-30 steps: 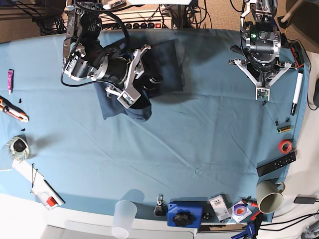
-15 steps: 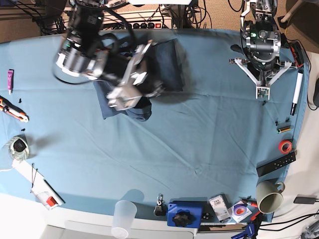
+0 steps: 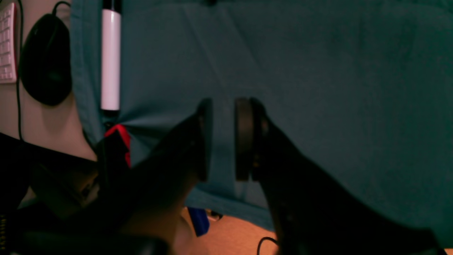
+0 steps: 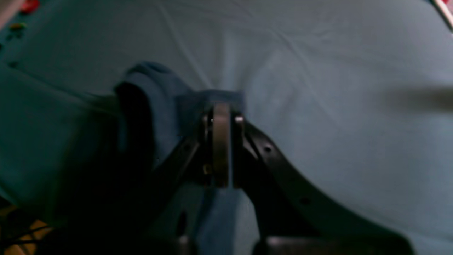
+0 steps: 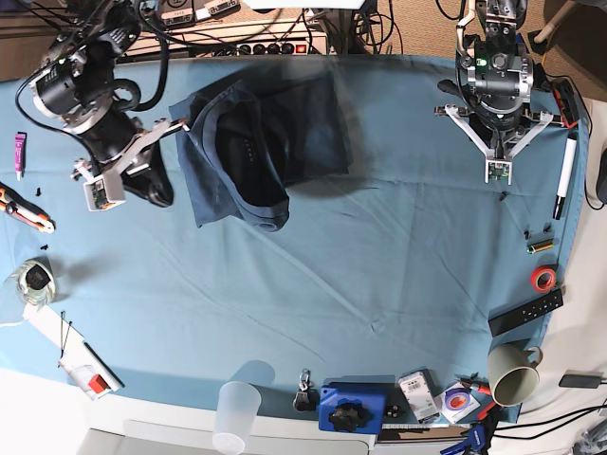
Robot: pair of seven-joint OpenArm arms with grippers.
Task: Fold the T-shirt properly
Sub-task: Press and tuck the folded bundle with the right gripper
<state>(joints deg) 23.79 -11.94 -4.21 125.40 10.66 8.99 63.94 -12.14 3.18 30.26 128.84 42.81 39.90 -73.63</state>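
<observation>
Right gripper (image 5: 98, 196) hovers closed over sky-blue table cloth (image 5: 313, 275) beside T-shirt (image 5: 261, 142).

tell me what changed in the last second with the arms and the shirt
The right gripper swung off the T-shirt toward the table's left edge and closed; whether it pinches fabric is unclear. The shirt lies uncovered, bunched. The left gripper stayed over the blue cloth, slightly parted.

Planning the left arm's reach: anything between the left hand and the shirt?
Nothing visible. Only bare cloth lies between the left hand and the shirt. The marker lies on the hand's far side, by the table edge, out of that path.
</observation>
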